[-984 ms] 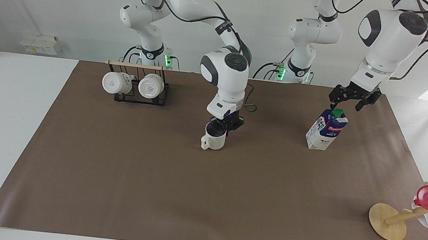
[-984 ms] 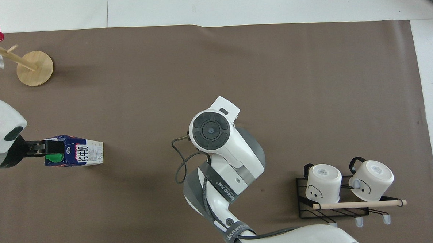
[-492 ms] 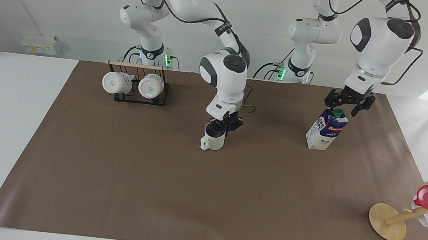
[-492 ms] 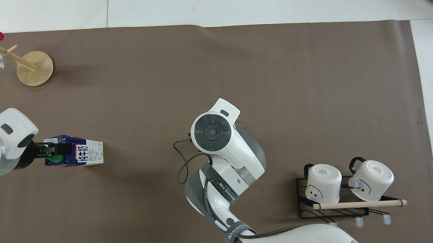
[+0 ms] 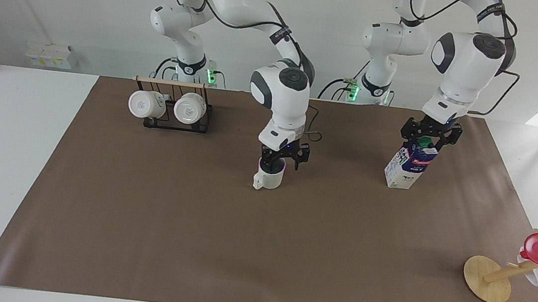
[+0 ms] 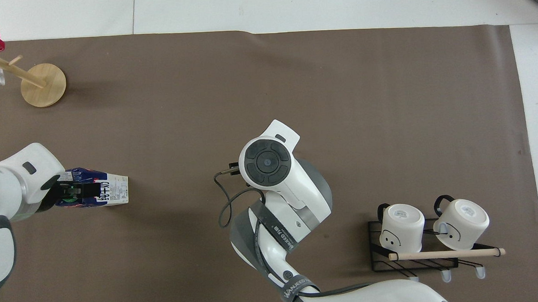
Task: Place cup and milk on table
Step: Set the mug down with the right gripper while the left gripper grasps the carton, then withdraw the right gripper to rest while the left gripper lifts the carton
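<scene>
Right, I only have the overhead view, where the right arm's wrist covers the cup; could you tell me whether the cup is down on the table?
Observer: Yes, the cup stands upright on the table, on its brown sheet, handle toward the right arm's end.
Operator: Thank you. Is the right gripper holding it?
Observer: No, the right gripper is open, just above the rim.
Operator: And is the milk standing or lying?
Observer: The milk stands upright, with the open left gripper astride its top.
</scene>
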Robot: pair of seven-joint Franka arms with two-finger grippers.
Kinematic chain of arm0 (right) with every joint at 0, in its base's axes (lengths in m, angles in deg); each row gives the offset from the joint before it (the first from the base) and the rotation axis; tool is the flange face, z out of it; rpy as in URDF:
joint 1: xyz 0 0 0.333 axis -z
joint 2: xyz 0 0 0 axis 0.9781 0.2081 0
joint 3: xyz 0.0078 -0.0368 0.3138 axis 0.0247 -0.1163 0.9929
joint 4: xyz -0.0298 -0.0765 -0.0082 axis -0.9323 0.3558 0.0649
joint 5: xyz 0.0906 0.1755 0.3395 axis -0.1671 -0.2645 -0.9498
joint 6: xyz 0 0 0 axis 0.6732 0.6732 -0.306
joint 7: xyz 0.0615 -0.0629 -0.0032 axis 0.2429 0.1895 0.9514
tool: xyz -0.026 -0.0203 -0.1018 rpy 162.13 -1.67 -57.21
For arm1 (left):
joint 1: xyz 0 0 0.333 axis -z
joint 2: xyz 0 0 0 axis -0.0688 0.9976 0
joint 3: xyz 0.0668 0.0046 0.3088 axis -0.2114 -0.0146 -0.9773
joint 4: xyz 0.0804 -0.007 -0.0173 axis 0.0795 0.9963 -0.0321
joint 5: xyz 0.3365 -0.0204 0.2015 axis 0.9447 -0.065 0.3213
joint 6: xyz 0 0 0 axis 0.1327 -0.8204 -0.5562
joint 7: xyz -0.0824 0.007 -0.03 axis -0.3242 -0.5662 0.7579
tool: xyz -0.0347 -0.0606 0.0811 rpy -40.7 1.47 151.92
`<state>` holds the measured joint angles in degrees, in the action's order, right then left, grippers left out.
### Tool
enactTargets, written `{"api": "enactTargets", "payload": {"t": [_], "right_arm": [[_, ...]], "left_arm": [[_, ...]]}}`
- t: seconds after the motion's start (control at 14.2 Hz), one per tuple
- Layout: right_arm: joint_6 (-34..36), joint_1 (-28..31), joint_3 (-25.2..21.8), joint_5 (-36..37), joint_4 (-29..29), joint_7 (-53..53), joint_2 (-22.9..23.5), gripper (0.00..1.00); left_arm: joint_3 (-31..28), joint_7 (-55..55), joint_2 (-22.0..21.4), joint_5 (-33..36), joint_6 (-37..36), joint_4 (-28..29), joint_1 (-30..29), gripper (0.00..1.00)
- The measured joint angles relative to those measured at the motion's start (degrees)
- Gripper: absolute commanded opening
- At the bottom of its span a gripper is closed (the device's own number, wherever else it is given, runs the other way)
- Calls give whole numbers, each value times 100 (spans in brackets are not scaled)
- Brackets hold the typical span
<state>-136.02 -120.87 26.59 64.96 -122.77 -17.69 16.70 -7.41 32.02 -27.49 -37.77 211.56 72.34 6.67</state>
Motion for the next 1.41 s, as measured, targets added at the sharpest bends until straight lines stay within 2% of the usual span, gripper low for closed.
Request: {"api": "enactTargets", "payload": {"t": [0.21,0.56,0.77,0.91,1.05,1.41], "right_arm": [[136,138,-5,-123,49,0,-330,100],[1213,727,-8,-153,85,1,-1308,100],[1740,1204,-24,-157,79,110,-1659,100],[2036,1633,-35,-160,77,396,-1805,100],[2218,2112,-55,-162,76,718,-1932,100],[2431,3136,-89,-163,91,1135,-2174,100]], "left_arm": [[15,72,3,0,200,5,1,100],[15,159,12,0,223,17,1,100],[15,165,32,0,223,26,1,100],[14,167,35,0,223,28,1,86],[3,171,39,0,220,34,-1,86],[-21,250,67,0,220,68,-3,63]]}}
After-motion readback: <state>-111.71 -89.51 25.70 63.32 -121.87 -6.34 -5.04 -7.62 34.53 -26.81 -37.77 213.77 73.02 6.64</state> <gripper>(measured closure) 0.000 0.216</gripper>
